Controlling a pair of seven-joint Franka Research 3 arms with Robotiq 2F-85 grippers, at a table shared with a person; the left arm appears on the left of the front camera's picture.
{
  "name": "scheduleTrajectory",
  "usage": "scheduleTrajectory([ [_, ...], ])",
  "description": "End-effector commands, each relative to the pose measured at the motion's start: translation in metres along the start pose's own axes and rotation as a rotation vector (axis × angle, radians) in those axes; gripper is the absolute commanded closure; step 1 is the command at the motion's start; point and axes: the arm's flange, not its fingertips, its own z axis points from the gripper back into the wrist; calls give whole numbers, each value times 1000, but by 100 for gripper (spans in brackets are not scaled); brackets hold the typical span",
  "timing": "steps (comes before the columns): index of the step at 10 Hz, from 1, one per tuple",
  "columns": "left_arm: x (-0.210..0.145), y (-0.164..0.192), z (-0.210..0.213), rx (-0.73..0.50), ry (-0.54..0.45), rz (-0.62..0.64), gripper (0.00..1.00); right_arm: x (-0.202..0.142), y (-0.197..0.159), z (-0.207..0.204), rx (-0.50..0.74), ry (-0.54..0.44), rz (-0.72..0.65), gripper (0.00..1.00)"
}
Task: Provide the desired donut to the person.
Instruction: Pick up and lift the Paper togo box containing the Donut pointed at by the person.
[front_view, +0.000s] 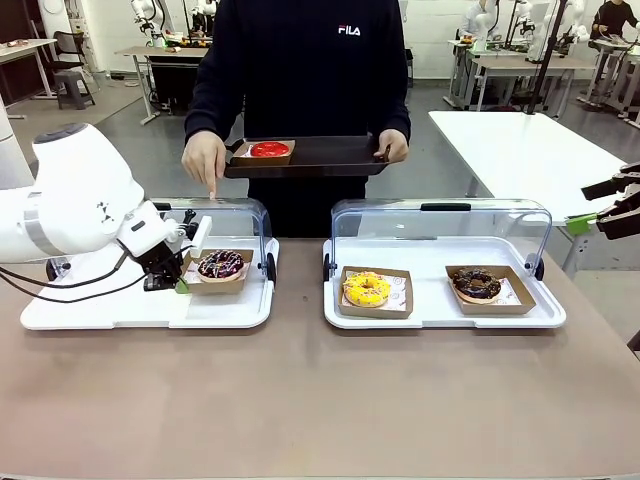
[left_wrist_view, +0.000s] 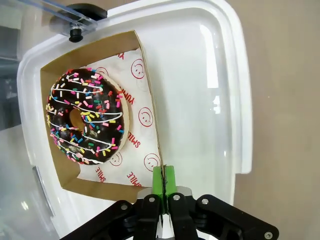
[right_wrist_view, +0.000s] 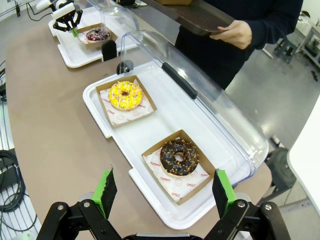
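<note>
While a dark tray (front_view: 320, 160) with a red donut (front_view: 268, 149) is being held by the person (front_view: 300, 70) across the table, a carton (left_wrist_view: 150, 115) is being pinched at its side wall by the left claw (left_wrist_view: 163, 175) – the green pads are pressed shut on the cardboard. The sprinkled donut (left_wrist_view: 87, 117) is being carried in that carton on the left white tray (front_view: 100, 310), beside the pads but untouched by them. A finger of the person's hand (front_view: 205, 160) is being pointed down over that tray's open lid (front_view: 235, 215). The right claw (right_wrist_view: 164, 187) is being held wide open with nothing gripped – off to the right of the right tray (right_wrist_view: 150, 125), where a yellow donut (right_wrist_view: 125, 95) and a chocolate donut (right_wrist_view: 179, 157) are being displayed in cartons.
</note>
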Motion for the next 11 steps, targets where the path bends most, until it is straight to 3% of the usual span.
scheduleTrajectory([
  [1,-5,-23,25,16,43,-38,100,-2,0,-2,8,-19,1,0],
  [5,-19,-68,72,-11,22,-86,100,-2,0,-2,8,-19,1,0],
  [8,-38,-99,136,29,-88,-112,100,-2,0,-2,8,-19,1,0],
  [11,-38,-109,195,24,-97,-108,100,-2,0,-2,8,-19,1,0],
])
